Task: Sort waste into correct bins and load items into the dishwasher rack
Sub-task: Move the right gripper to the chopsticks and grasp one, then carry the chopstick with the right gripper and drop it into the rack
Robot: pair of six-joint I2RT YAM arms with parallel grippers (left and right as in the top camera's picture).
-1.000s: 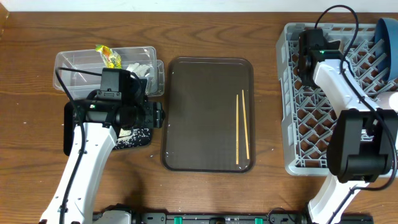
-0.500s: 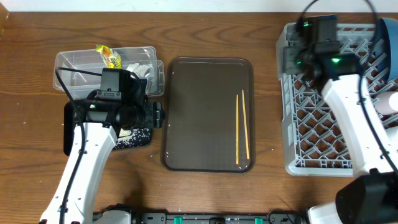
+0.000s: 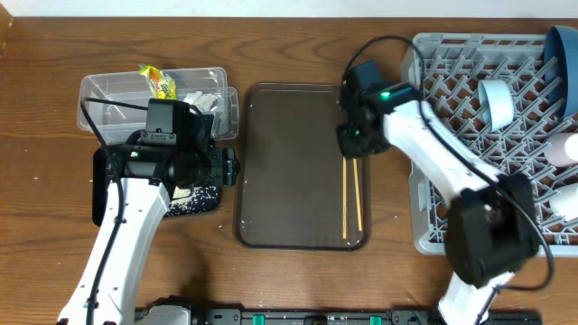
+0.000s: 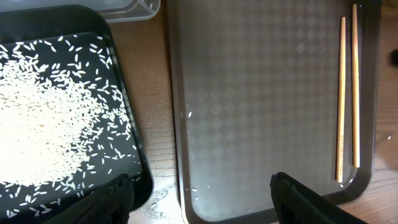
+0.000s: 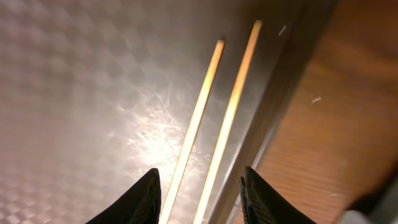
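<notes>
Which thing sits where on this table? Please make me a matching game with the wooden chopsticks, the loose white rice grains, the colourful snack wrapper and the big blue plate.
Things
1. pair of wooden chopsticks
2. loose white rice grains
3. yellow-green-orange snack wrapper
4. large blue plate

Places
A. in the shallow black rectangular tray
B. in the large grey plastic dishwasher rack
C. on the dark brown serving tray
D. in the clear rectangular plastic tub

Pairs: 1-C, 2-A, 3-D, 4-B
</notes>
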